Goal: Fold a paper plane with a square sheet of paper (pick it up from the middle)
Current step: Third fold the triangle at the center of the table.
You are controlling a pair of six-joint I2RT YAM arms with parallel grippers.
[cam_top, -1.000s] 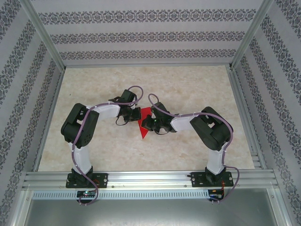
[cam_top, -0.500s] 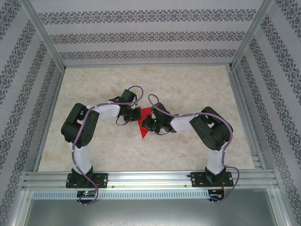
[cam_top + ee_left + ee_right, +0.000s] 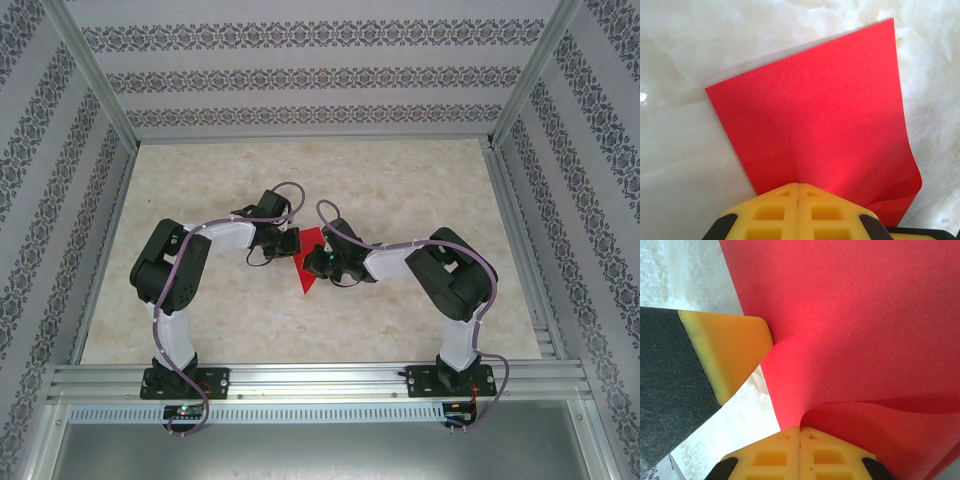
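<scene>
the square sheet of thin bright red paper (image 3: 810, 115) sits at the middle of the pale marbled table (image 3: 400, 190), between the two arms, partly lifted and curling at one corner. the left gripper (image 3: 798, 192) has its yellow fingers pressed together on one edge of the sheet. the right gripper (image 3: 800, 437) is likewise closed tight where the paper bends up into its tips. both seem to pinch the same sheet from opposite sides, very close to one another.

the main risk, as i judge it, is tearing. if the two arms pull apart or twist out of step, thin paper stretched between two firm pinches will likely rip at one of them. a second risk is a stray crease: the sheet buckles by the right fingertips, and pressing down there would set a fold off the intended line and spoil the plane's symmetry. each grip takes little more than an edge, so the paper could also slide out of one pinch and flop. with the grippers this close, the fingers may knock each other.
</scene>
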